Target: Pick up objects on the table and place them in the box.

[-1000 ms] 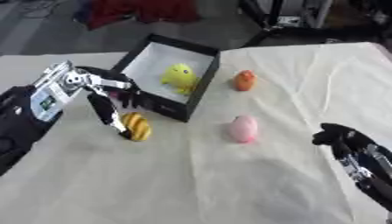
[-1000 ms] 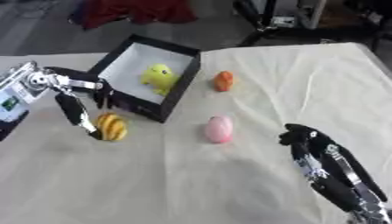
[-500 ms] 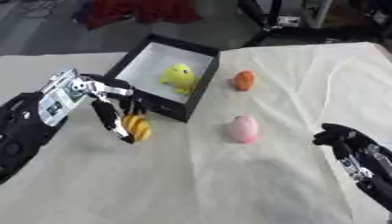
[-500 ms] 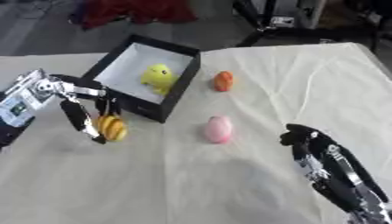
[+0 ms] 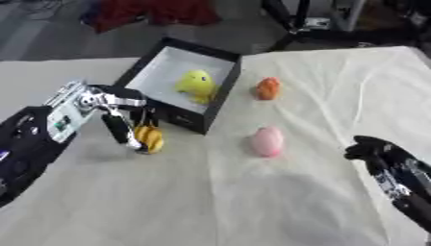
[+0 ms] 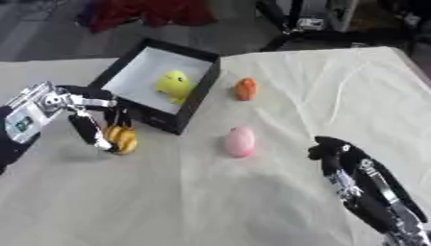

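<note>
the left hand enters from the left edge of the frame, its fingers and thumb curled down around the yellow-and-dark striped object, which sits at left of centre on the cloth just beside the near wall of the black box; fingers lie on its left side and a thinner one on its upper right, so the object is pinched between them, and whether it is off the cloth cannot be told. the right hand shows in the lower right of the frame, well apart from every object, its fingers bent inward and holding nothing. the surface is a table covered with a creased cream cloth; beyond its far edge, at the top of the frame, are a grey floor, a red heap and dark metal stands. the black box has a white interior and sits in the upper left-centre, holding a yellow toy. an orange object lies just right of the box; a pink oval object lies near the frame's centre. the striped object is rounded, yellow with dark bands.
</note>
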